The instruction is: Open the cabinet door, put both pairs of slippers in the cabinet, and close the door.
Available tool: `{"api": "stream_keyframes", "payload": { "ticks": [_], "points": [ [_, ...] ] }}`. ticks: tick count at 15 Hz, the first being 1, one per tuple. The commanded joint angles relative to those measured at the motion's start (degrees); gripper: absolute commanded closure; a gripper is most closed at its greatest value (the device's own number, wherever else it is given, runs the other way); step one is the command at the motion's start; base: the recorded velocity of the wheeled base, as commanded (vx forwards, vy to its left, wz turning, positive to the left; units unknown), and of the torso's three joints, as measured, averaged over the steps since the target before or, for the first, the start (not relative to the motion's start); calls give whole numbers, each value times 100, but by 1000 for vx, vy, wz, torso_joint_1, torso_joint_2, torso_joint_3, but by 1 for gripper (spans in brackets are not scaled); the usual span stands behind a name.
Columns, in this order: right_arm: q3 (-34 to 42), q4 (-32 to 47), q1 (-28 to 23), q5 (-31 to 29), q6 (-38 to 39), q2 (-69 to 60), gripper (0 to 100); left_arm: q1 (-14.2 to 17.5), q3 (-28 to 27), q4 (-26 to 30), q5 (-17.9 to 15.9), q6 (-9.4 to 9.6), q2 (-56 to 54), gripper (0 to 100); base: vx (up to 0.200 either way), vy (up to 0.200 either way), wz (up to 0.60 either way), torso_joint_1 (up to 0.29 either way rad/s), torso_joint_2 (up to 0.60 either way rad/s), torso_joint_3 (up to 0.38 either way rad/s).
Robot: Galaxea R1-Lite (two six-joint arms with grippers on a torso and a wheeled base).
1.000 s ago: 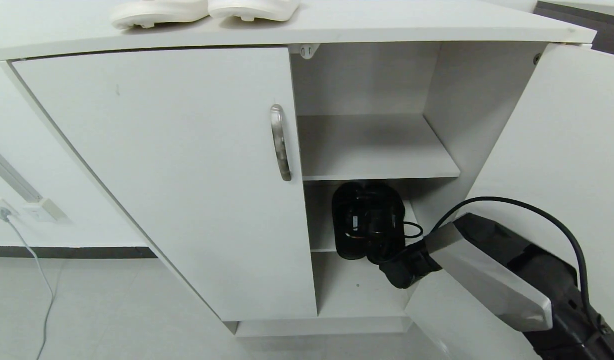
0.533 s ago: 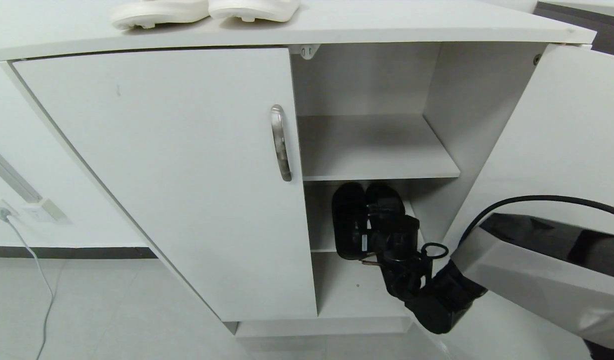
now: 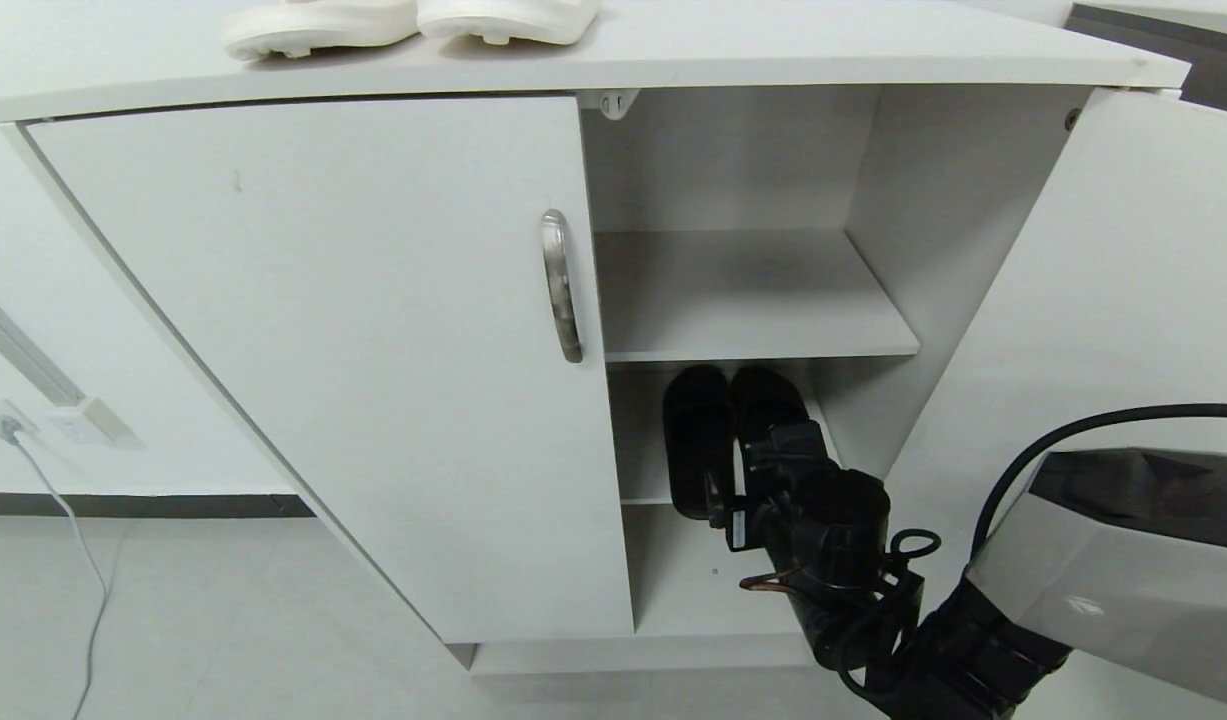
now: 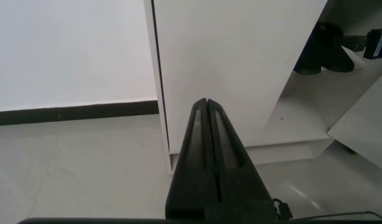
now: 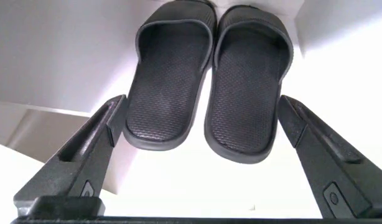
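Black slippers (image 5: 209, 81) shelved, right claw (image 5: 202, 104) spread, left claw (image 4: 206, 106) closed

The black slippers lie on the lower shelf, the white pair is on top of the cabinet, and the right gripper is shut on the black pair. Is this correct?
Not quite: the right gripper is open, not shut on the black slippers, as the right wrist view shows. The rest is right.

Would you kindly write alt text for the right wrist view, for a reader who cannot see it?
A pair of black slippers lies side by side on a white cabinet shelf. The right gripper is open, its two fingers spread wide in front of the heels.
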Motion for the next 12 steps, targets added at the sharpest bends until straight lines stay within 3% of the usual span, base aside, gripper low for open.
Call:
{"api": "stream_keyframes", "payload": {
  "ticks": [1,3,10,12],
  "points": [
    [14,-1,10,0,0,-18,0,2,1,0,-2,-2,7,100,0,0,0,0,0,0],
    [41,-10,28,-9,0,-18,0,2,1,0,-2,-2,7,100,0,0,0,0,0,0],
    [14,-1,46,-18,-9,88,0,2,1,0,-2,-11,7,100,-200,0,0,0,2,4],
    [41,-1,54,-27,-9,114,0,2,1,0,24,-11,7,100,0,0,0,0,0,0]
  ]
}}
